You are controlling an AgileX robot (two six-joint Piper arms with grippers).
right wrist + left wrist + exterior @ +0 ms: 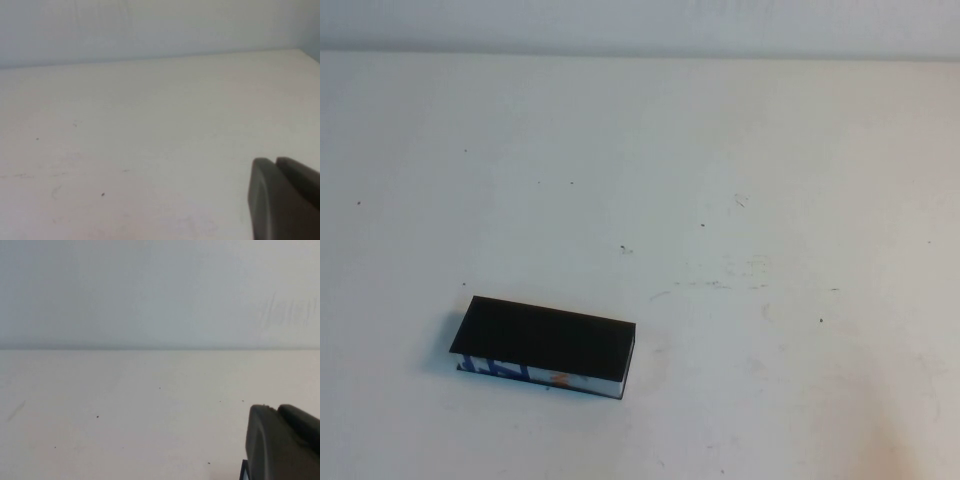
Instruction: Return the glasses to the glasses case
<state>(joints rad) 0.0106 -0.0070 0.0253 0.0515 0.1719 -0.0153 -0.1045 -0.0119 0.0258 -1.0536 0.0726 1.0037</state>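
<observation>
The glasses case (545, 340) lies in the near left part of the white table in the high view. Its black flap lid is down, and its white, blue and orange printed front edge (552, 376) faces the robot. The glasses are hidden or out of view. Neither arm shows in the high view. In the left wrist view my left gripper (276, 408) hangs over bare table, fingers pressed together with nothing between them. A small dark corner with a blue edge (244, 469) peeks out beside it. In the right wrist view my right gripper (275, 160) is shut and empty above bare table.
The white table (740, 200) carries only small dark specks and faint scuffs. A pale wall (640, 20) rises behind its far edge. The table's right corner (302, 50) appears in the right wrist view.
</observation>
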